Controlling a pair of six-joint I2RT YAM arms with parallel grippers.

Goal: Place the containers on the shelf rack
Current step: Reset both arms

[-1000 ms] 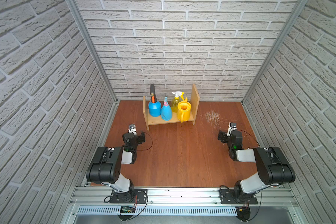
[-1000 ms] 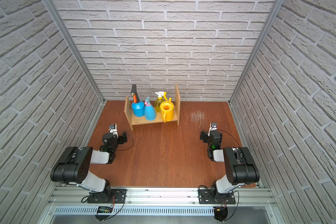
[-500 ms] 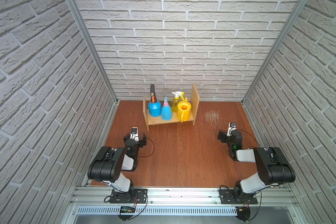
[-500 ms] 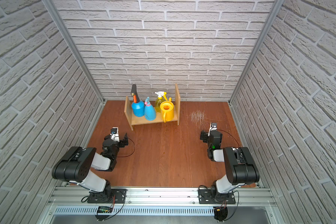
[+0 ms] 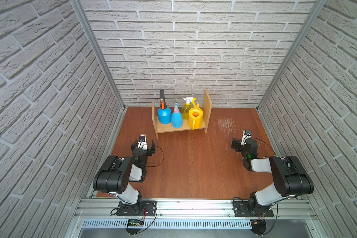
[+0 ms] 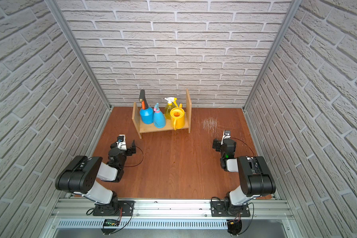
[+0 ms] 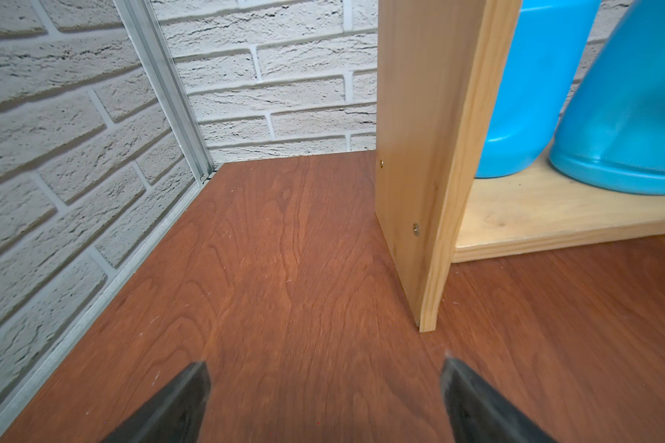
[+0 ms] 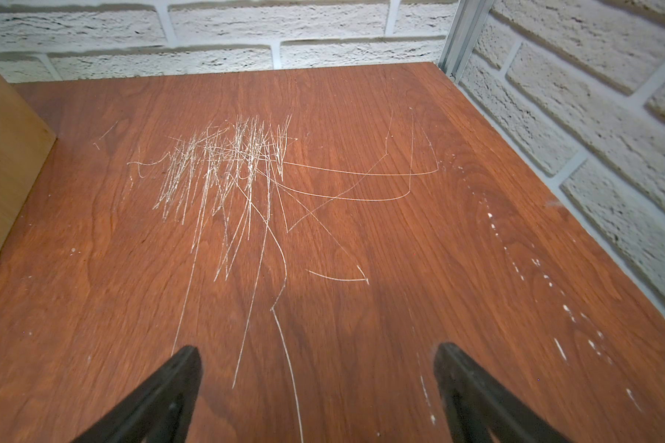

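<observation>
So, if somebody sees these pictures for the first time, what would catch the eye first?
Probably the bright colours on the shelf rack near the back wall: blue pump sprayer, blue-pink teardrop bottle, yellow trigger bottle, yellow watering can. Next, the pale scratches on the brown table beside the rack's taller panel. Left gripper and right gripper are open, empty.

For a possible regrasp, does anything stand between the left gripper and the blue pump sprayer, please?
Yes: the shelf rack's shorter side panel stands between the open left gripper and the blue pump sprayer.
</observation>
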